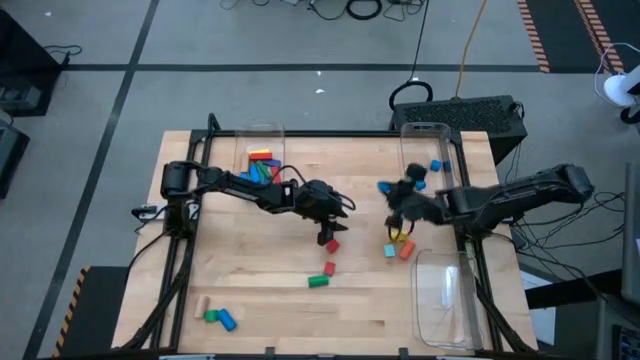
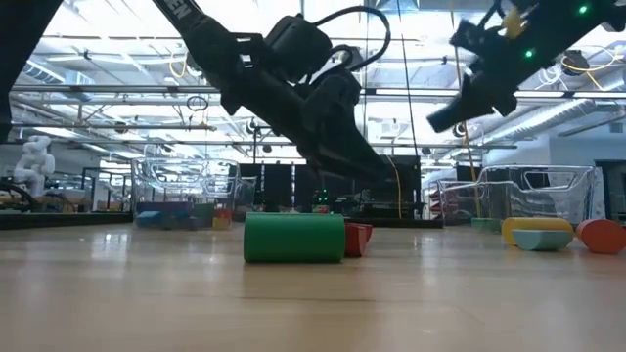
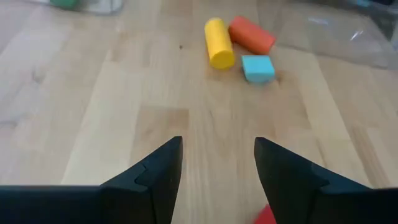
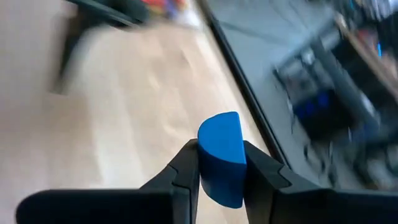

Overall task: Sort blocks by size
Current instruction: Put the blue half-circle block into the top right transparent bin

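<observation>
Right claw (image 4: 222, 168) is pinching a blue half-round block (image 4: 221, 158) between both fingers, held up off the desk (image 1: 260, 310) on the right side, near the far clear bin (image 1: 425, 145); the high view has it above the yellow/orange/light-blue cluster. Left claw (image 3: 217, 168) is spread with nothing between the fingers, hanging over mid-desk, a red block (image 1: 331, 245) just beside it on the near side. From the left wrist view: yellow cylinder (image 3: 219, 42), orange cylinder (image 3: 251, 35) and light-blue cube (image 3: 257, 68) lie close together on the wood, the yellow and orange ones touching at one end. Green cylinder (image 1: 318, 282) lies on its side near the centre of the desk, a small red block (image 1: 329, 267) just behind it. Near-left corner of the desk has a plain wood piece (image 1: 200, 303), a green block (image 1: 211, 316) and a blue one (image 1: 227, 320). Far-left bin (image 1: 262, 135) holds several mixed-colour blocks; far-right bin has a couple of blue ones. Near-right bin (image 1: 445, 300): empty.
</observation>
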Tool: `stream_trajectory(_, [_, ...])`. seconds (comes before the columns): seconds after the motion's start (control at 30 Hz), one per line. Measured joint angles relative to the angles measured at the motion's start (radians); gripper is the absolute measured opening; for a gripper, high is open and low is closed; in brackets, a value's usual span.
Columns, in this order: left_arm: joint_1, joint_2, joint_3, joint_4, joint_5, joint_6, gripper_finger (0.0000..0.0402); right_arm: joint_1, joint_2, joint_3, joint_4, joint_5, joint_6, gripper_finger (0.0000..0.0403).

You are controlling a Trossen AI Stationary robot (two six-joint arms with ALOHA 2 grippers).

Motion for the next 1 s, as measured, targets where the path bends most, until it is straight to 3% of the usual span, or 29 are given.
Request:
stream_trajectory(0.2, [0.000,0.000,0.000,-0.009,-0.023,0.000,0.0201,-0.244,-0.073,0.000,-0.238,-0.015,0.211,0.0072])
stream_trajectory(0.37, [-0.001,0.000,0.000,0.002,-0.023,-0.001,0.0201,-0.445,-0.070,0.000,-0.285,-0.082,0.301,0.0073])
stream_trajectory(0.67, [0.000,0.000,0.000,0.005,-0.023,-0.003,0.0201,-0.824,0.014,0.000,-0.277,-0.482,0.262,0.0070])
stream_trajectory(0.8, [-0.001,0.000,0.000,0.008,-0.023,-0.003,0.0201,-0.935,0.091,0.000,-0.273,-0.568,0.232,0.0070])
stream_trajectory(1.0, [-0.001,0.000,0.000,0.008,-0.023,-0.003,0.0201,-1.014,0.193,0.000,-0.258,-0.577,0.182,0.0077])
